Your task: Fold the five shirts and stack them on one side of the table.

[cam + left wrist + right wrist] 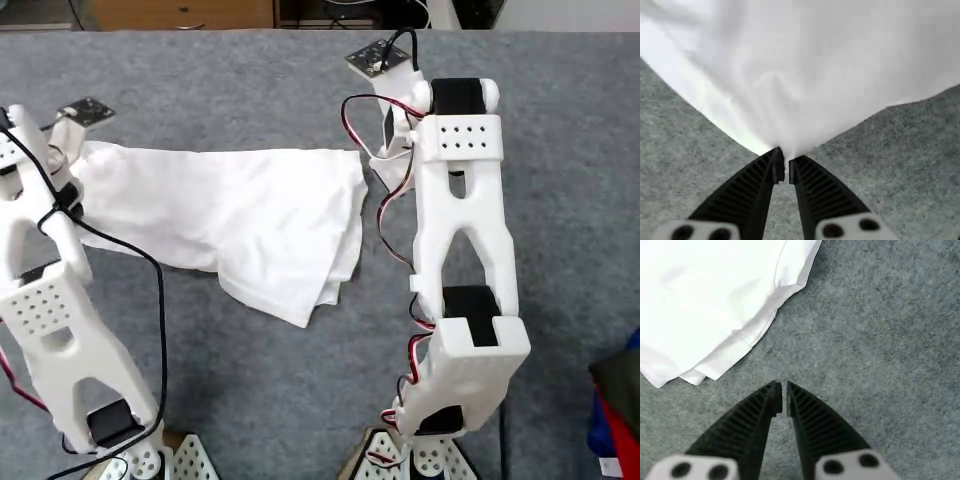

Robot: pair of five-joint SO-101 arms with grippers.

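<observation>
Left claw (785, 165) is clamped on the very edge of the white shirt (815, 65), with the cloth caught only between the last bit of the tips and the rest of the garment spreading away ahead of it. My main worry is that thin bite. If I pull or lift sharply, I judge the hem could slide out and the shirt would drop back onto the grey surface (250, 400) in a worse heap. A long drag could also undo the loose layers at the corner farthest from this claw. The left arm's black cable (162, 320) crosses the cloth close behind the claw, so a careless lift might snag it and tug the fabric sideways. Right claw (784, 395) has its tips together and holds nothing. It hangs over bare surface, with the shirt's layered corner (705, 365) lying near and off to one side ahead of its tips, not touching them. If I lowered it like that, I expect it would shove the cloth rather than catch it, so I would spread the tips first. Between the two claws the shirt lies mostly flat and only partly folded.
</observation>
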